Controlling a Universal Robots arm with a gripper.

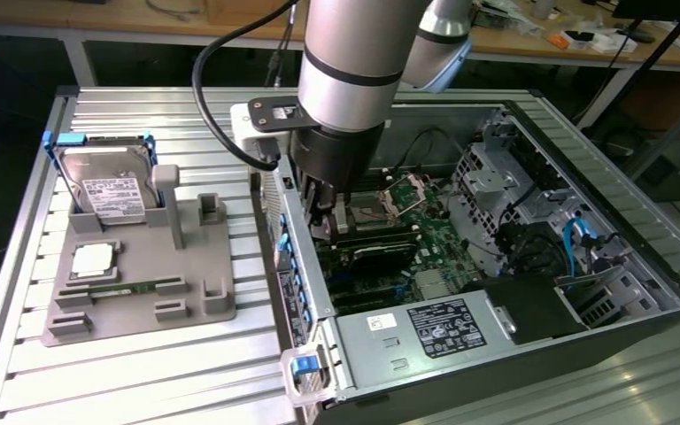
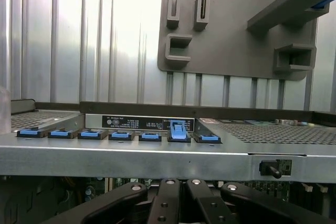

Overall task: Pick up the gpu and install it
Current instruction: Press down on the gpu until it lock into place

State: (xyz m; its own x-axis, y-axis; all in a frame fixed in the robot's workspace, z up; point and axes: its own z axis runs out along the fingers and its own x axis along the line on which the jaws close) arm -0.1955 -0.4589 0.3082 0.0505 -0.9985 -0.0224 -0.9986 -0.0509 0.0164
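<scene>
Gpu (image 1: 370,257) sits low in the computer case (image 1: 623,266); keep your shut gripper (image 1: 322,212) square above it, pressing evenly.

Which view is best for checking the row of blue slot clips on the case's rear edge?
The wrist view. It faces the blue clips head-on along the case edge, so you can see that one clip stands raised above the rest. The exterior view catches the same clips edge-on from above, clear of the arm but small, so their positions are harder to compare.
</scene>
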